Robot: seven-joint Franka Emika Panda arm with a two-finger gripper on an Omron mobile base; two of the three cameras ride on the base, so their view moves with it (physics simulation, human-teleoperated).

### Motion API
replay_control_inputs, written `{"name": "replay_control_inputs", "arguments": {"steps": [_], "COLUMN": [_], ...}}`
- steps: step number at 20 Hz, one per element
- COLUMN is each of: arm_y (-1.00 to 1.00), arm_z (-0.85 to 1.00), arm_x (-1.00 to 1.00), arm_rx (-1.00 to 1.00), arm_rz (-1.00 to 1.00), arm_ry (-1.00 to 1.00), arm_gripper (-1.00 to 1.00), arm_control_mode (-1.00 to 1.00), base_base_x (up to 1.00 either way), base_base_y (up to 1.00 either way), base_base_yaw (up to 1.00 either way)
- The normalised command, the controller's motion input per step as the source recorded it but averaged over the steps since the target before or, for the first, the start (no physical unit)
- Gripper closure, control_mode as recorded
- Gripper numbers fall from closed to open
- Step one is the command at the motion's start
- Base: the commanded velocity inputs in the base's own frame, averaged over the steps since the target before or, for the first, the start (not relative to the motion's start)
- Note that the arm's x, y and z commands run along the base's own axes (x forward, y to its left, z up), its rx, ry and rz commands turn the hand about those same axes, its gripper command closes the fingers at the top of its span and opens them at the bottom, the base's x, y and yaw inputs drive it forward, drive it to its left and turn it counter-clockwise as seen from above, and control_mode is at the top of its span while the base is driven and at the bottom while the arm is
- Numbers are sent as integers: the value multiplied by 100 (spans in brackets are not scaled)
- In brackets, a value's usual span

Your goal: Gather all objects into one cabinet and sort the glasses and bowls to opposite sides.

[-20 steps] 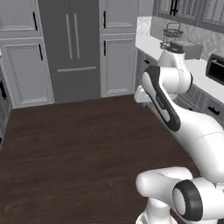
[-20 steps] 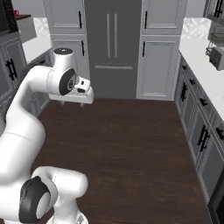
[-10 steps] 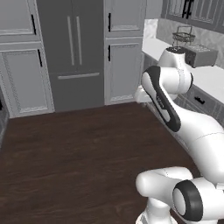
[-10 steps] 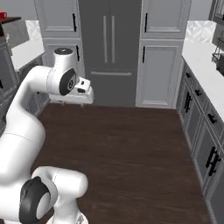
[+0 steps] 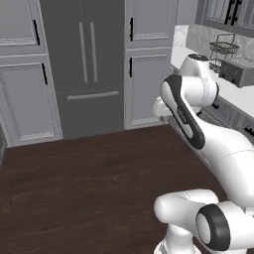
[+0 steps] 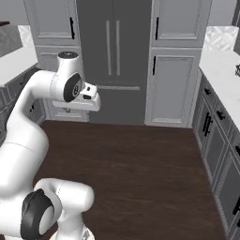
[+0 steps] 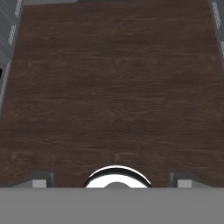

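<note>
Tool (image 7: pixel 112 179) open wide, nothing between the fingertips (image 7: pixel 40 180); hand view looks straight down onto dark wood floor (image 7: pixel 113 87), tips far apart at the bottom edge. In the right base view the hand (image 6: pixel 86 97) sits folded in close beside the upper arm, held mid-height over the floor, pointing down. No bowl, red cups or mug visible in any view, so can't say where they are or which way they point. Grey wall cabinets (image 5: pixel 225 12) with black bar handles show at the top right of the left base view, doors closed as far as visible; can't tell if one of them is the target cabinet. Below them a white table (image 5: pixel 238 96) along the right wall carries a wire basket (image 5: pixel 222 49) and a dark toaster-like appliance (image 5: pixel 237 72). Straight ahead: dark grey double-door fridge (image 5: pixel 87 64), flanked by tall pale grey panelled cabinets (image 5: pixel 149 74) with short black handles. Right base view shows the same white table (image 6: pixel 225 79) on the right with dark grey base cabinets (image 6: pixel 213 136) under it, and another table (image 6: pixel 16 63) at far left. Floor between robot and fridge is open, nothing in the way.
</note>
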Motion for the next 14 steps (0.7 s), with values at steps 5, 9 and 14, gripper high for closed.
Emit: {"name": "replay_control_inputs", "arguments": {"steps": [5,9,14], "arm_y": [0,0,0], "arm_z": [0,0,0], "arm_x": [0,0,0], "arm_rx": [0,0,0], "arm_rz": [0,0,0], "arm_ry": [0,0,0], "arm_gripper": [-100,-100,-100], "arm_control_mode": [100,100,100], "base_base_x": [85,88,88], "base_base_y": [0,0,-2], "base_base_yaw": [0,5,18]}}
